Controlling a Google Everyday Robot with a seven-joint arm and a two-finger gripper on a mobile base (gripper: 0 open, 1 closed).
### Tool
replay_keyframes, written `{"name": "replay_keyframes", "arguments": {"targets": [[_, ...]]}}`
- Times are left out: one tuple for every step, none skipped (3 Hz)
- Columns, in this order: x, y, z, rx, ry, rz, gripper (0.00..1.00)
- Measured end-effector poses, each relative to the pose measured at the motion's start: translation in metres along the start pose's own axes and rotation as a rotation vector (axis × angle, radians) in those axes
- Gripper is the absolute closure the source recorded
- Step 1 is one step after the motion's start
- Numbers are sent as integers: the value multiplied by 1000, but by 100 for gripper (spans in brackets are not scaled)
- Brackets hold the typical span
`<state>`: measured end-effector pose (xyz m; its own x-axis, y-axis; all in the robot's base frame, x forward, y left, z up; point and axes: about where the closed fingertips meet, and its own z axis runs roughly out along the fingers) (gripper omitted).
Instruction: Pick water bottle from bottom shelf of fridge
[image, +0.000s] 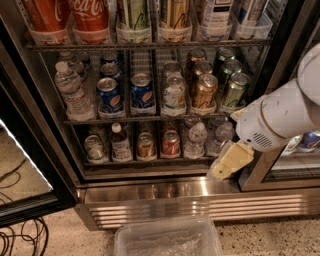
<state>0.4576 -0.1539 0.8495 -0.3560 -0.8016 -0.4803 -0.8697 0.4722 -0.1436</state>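
Note:
The fridge (165, 200) stands open in front of me. On its bottom shelf (130, 163) two small clear water bottles with white caps stand at the right, one (196, 141) in the fifth lane and one (220, 137) beside it. My gripper (226, 164) is cream-coloured and hangs from the white arm (280, 117). It sits in front of the shelf's right end, just below and right of the water bottles and not touching them. It holds nothing that I can see.
A white-capped bottle with a pale label (120, 143) and several cans (146, 145) fill the shelf's left lanes. A taller labelled bottle (70, 91) and cans stand on the rack above. A clear plastic bin (167, 240) lies on the floor. The door (30, 165) is open at the left, with cables (17, 242) below it.

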Motion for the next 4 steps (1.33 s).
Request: {"name": "replay_keyframes", "arguments": {"targets": [[12,14,41,-27,-121,68,0],[25,26,83,-29,-257,159,0],[19,9,81,41,-298,177,0],[19,9,81,41,-297,176,0]]}}
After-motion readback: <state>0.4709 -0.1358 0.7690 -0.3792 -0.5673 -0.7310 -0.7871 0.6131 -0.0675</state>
